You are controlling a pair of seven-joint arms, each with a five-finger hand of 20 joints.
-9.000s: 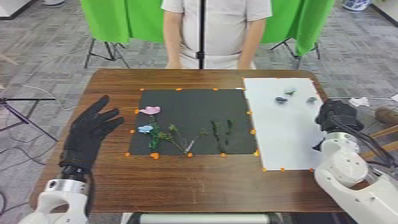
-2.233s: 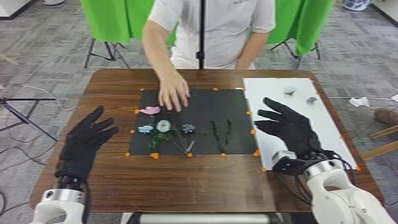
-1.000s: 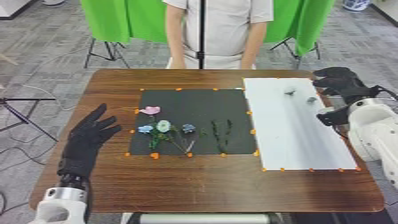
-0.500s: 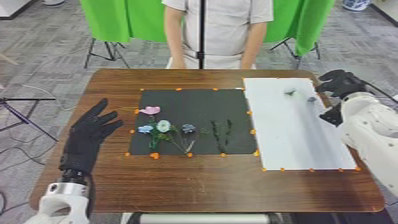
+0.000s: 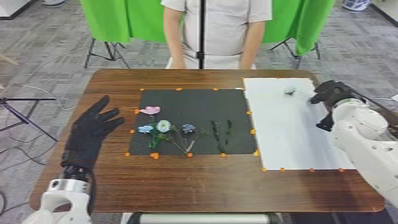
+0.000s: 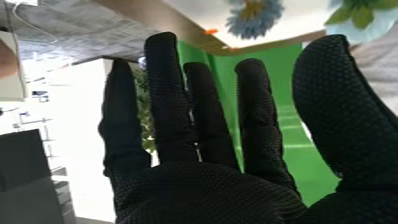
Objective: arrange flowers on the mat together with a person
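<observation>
The fingers [image 6: 164, 95] of the right hand [image 5: 333, 94] are held straight and apart at the edge of the white sheet [image 5: 298, 135]. On the left hand [image 5: 86, 132], they are spread beside the mat [image 5: 195, 102].

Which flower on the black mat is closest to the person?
The pink flower. The light blue flower, pale flower and greyish-blue flower lie farther away.

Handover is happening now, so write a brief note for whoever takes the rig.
Left hand: open, over the table's left side.
Right hand: open, by the white sheet's right edge.
Done: pink flower, light blue flower, pale flower, darker blue flower and two leafy sprigs on the mat.
Left: grey-blue flower and green-leaved flower on the sheet, probably mat-bound.
</observation>
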